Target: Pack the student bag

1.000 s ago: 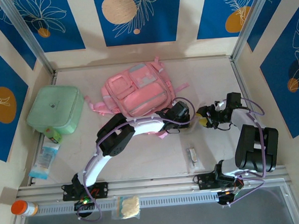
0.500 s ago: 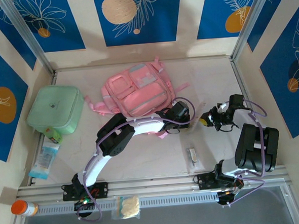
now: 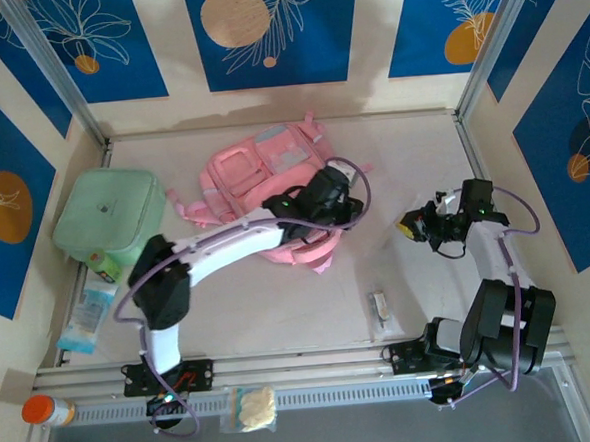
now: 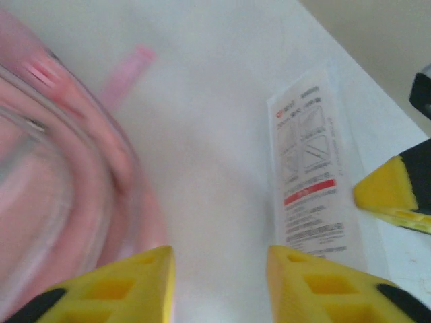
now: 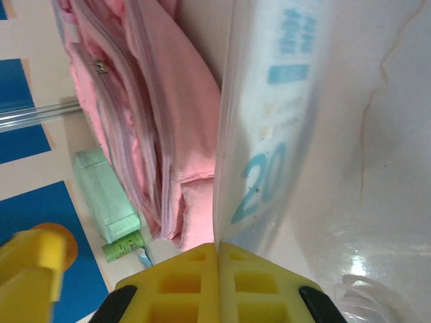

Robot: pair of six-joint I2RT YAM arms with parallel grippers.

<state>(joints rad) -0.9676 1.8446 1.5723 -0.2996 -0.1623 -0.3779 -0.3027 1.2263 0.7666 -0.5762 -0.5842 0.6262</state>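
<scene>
Left gripper (image 4: 217,268): fingers wide apart, nothing between them. Sits over right edge of student bag (image 3: 263,183); contact unclear.
Right gripper (image 5: 217,250): pinched closed on clear printed packet (image 5: 269,121), right of bag.
Bag: flat on table (image 3: 279,292), far centre, pockets up. Long axis far-left to near-right; top end unclear.

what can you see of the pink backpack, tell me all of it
The pink backpack is soft fabric with grey-silver trim, zipped front pockets and pink straps trailing from its edges. It lies flat, front up, at the back middle of the table, right of the mint-green case. The left arm reaches across its near right corner; the open left claw hangs beside that edge, holding nothing.
</scene>
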